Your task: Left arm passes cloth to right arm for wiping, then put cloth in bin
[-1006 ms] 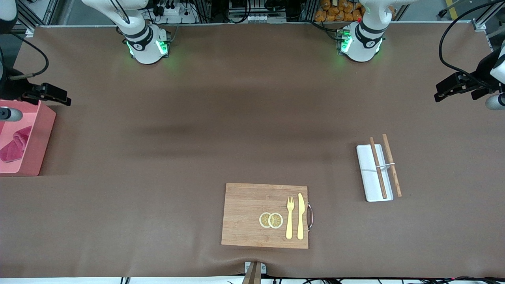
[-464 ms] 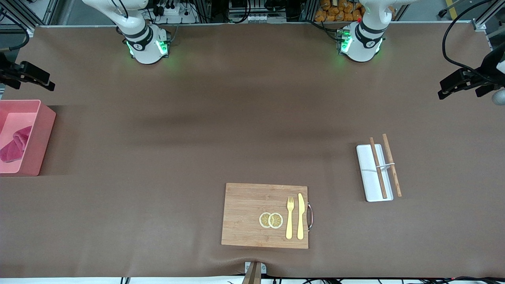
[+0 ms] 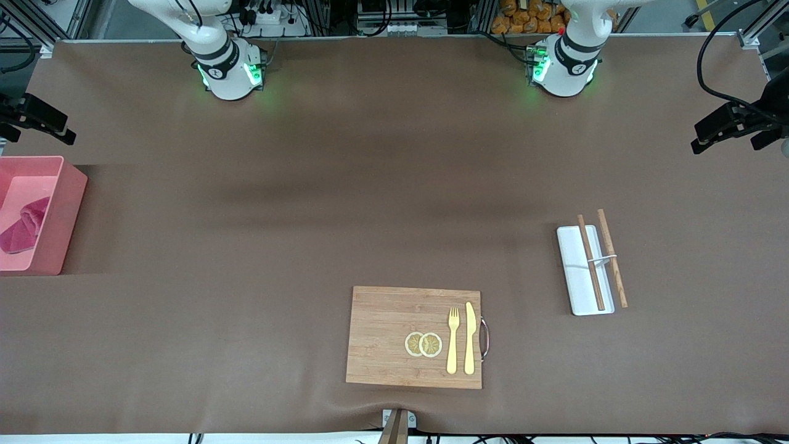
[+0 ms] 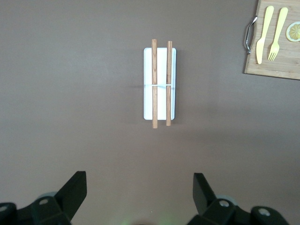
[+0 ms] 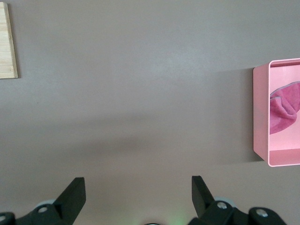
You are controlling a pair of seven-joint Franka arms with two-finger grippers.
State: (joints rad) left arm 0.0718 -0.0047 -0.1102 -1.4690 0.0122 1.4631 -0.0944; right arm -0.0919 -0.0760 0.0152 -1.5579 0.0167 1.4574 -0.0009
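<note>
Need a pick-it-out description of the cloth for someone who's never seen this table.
Start at the right arm's end of the table, where the pink straight-walled bin stands. The cloth lies bunched inside it, against the lighter pink floor. It is the only soft, crimson-magenta thing here; the white tray and the wooden cutting board hold only hard pieces.

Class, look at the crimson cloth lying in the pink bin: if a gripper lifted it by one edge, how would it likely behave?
The cloth lies bunched in soft folds inside the bin, so it would probably droop and hang limp rather than hold shape. It looks like small, thin fabric, so likely light. Being crumpled and flat-lying, it seems unlikely to roll or break.
</note>
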